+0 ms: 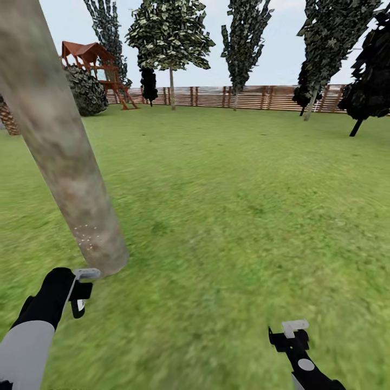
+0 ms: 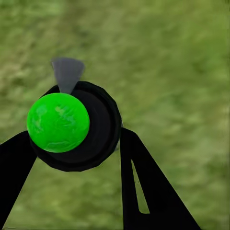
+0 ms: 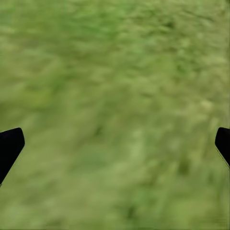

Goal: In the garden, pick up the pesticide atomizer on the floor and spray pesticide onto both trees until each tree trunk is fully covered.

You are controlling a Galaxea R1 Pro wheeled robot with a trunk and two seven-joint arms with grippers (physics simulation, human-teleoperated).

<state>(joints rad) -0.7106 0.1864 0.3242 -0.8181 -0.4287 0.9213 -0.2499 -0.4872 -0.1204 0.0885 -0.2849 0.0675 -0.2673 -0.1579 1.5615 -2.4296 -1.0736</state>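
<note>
A thick, mottled grey-brown tree trunk slants across the left of the head view, with small white specks low on its bark. My left gripper hangs just in front of the trunk's base. In the left wrist view this gripper is shut on the pesticide atomizer, a black round body with a bright green cap and a grey nozzle, over grass. My right gripper is low at the right, open, its fingertips wide apart above bare lawn. A second pale-trunked tree stands far off by the fence.
Green lawn stretches ahead to a brown slat fence. A red wooden play tower and a round bush stand at the back left. Dark narrow trees line the back and right.
</note>
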